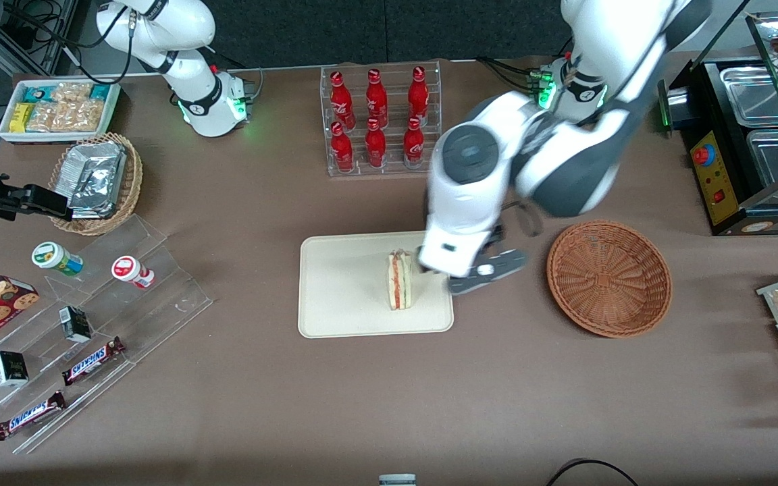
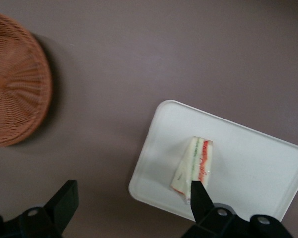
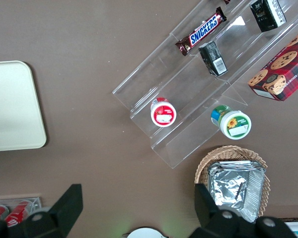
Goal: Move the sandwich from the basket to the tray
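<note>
Sandwich [image 1: 400, 279] on tray [image 1: 342, 297], hand [image 2: 134, 208] above

Mock snack shop, seemingly: cola bottles [image 1: 377, 121], Snickers bars [image 1: 94, 360].

White arm shells, dark grey joints, seemingly black end effector [image 2: 131, 201] fingers

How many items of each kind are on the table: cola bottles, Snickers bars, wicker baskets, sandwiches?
Red cola bottles: 6
Snickers bars: 2
Wicker baskets: 2
Sandwich: 1, on the tray
Total: 11
The gripper is open high above the table.
</note>
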You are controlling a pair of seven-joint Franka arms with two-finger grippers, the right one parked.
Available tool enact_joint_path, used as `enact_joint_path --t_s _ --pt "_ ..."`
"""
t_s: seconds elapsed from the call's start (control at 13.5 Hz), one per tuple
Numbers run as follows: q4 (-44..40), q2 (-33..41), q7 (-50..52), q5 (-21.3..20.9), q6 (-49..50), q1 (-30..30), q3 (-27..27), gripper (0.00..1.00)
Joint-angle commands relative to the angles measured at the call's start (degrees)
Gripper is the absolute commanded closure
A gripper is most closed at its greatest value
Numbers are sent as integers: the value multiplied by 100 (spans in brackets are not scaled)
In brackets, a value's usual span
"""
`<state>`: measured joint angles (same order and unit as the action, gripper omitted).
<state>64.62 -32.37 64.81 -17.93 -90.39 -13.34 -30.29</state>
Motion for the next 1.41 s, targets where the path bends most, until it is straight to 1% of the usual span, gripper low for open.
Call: enact_joint_path --t_s 0.0,0.07,0.37,0.52,0.67,0.81,0.89,1.04,1.19,1.33 --pt "209 599 -56 246 415 480 -21 1" --pt "209 714 -230 255 625 612 -21 1" --pt "218 1145 -1644 667 1338 1464 -21 1" --pt "305 1373 -2329 721 1593 1869 -13 1" --pt "594 1724 -3059 852 1647 2238 5 1" --pt "692 1927 -3779 940 1717 2634 23 1" --pt "692 1937 -4113 967 1804 2635 292 1" --pt "710 2129 -4816 1369 1805 2443 1082 1" --pt "1068 2497 -5511 1485 1779 1935 2048 1" --pt "1613 3015 -6118 1748 1622 1434 3032 1"
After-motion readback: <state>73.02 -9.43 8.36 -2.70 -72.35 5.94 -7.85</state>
